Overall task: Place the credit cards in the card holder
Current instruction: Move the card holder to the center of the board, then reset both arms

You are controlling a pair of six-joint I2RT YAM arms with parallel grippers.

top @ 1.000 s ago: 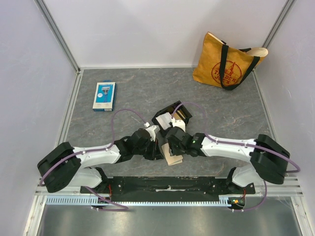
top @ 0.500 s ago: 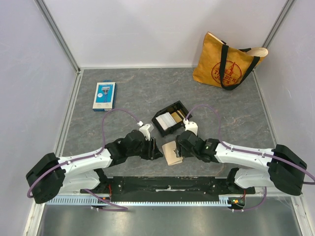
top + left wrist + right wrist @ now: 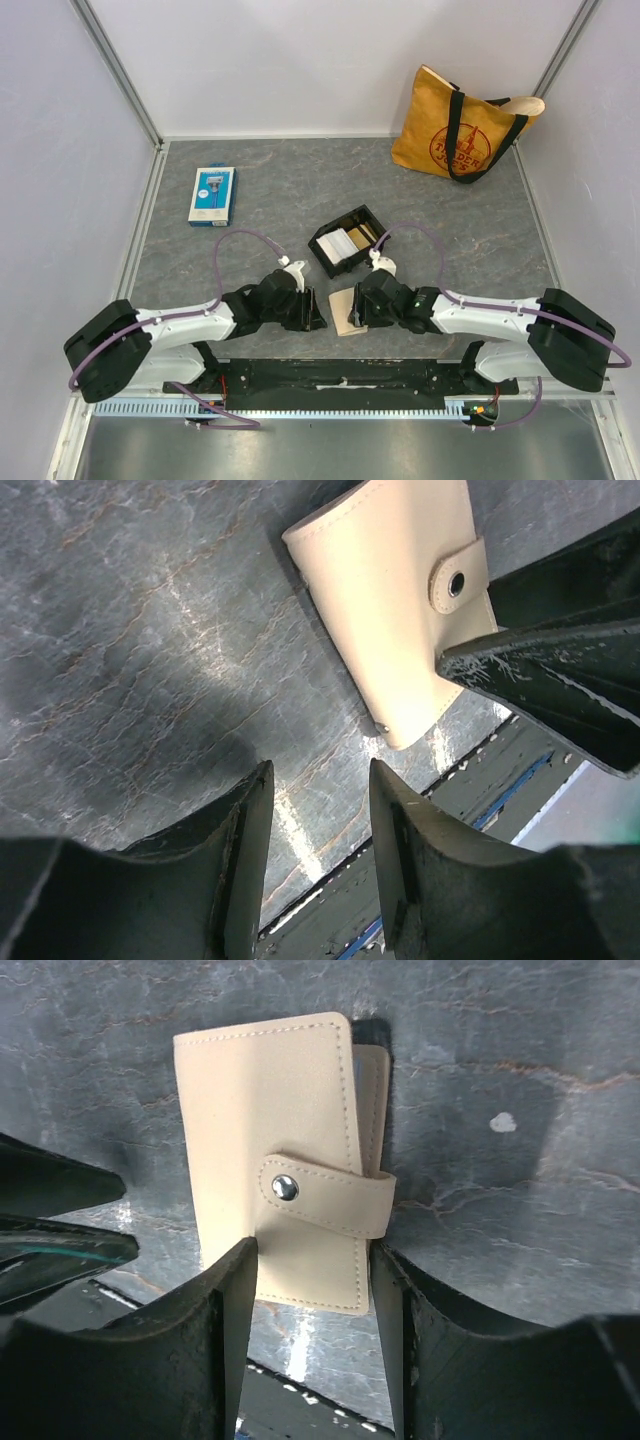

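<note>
The grey marbled bench (image 3: 270, 165) is carrying everything. The mustard fabric tote bag with black handles (image 3: 462, 125) is standing at its far right corner, and the flat blue-and-white retail package (image 3: 212, 195) is lying far left. Both are well apart from the work. Nearer the middle, the small black rectangular tray (image 3: 348, 240) is holding the credit cards, with a white card (image 3: 338, 244) and a gold card (image 3: 366, 232) showing inside. Just on the near side of the tray, the flat beige stitched card holder (image 3: 270, 1120) is lying on the bench between the two arms. The right arm is the nearer one: the right pincer (image 3: 313, 1260) is hanging over the holder's near end with its jaws apart, one finger over the middle of the holder's face and the other at its right long edge. Whether the fingers are touching the leather is not clear. The holder's long axis is running straight away from that pincer, in line with its fingers. The left pincer (image 3: 318, 780) is waiting just beside the holder, jaws apart and gripping nothing, with only bare bench between its fingers. The thing standing in the way is the beige strap (image 3: 330, 1200), which is wrapping round the holder's open edge. Its metal snap (image 3: 285, 1188) is pressed home, so the holder is probably needing to be unfastened before any card can go in.
</note>
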